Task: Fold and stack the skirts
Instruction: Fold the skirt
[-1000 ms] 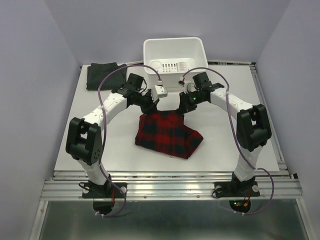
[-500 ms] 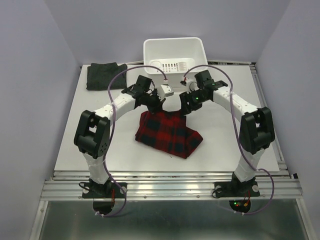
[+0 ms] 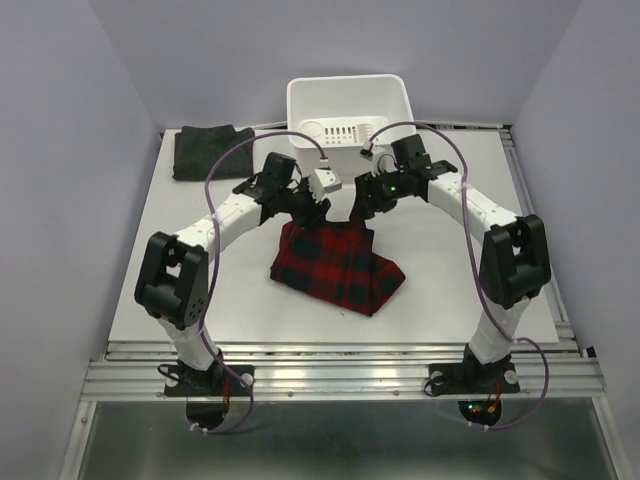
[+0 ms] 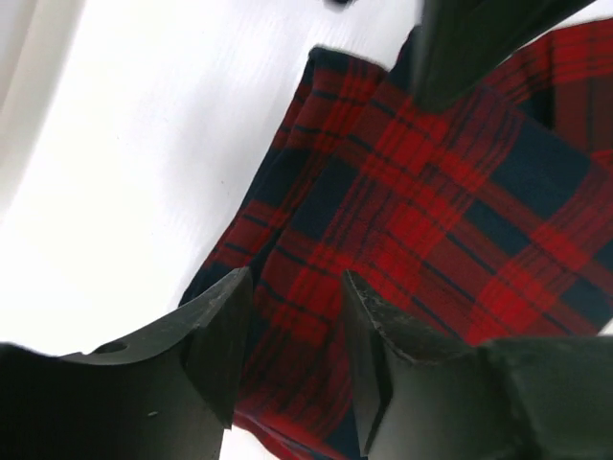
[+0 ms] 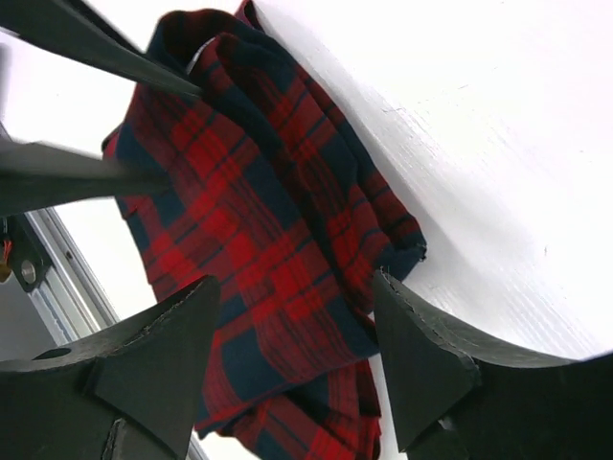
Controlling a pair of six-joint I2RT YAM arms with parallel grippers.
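The red-and-navy plaid skirt [image 3: 336, 264] lies folded on the white table [image 3: 450, 270], mid-centre. It fills the left wrist view [image 4: 431, 192] and the right wrist view [image 5: 249, 230]. My left gripper [image 3: 317, 210] hovers over its far left corner, open, cloth showing between the fingers [image 4: 297, 280] but not pinched. My right gripper [image 3: 362, 208] hangs over the far right corner, open and holding nothing [image 5: 295, 278]. The dark grey skirt [image 3: 208, 150] lies folded at the table's far left corner, away from both grippers.
A white plastic tub [image 3: 348, 110] stands at the back centre, just beyond both grippers. Metal rails [image 3: 340, 375] run along the near edge by the arm bases. Purple walls close in the left and right sides.
Both grippers have opened over the plaid skirt's far edge. The right wrist has drawn slightly back toward the tub.
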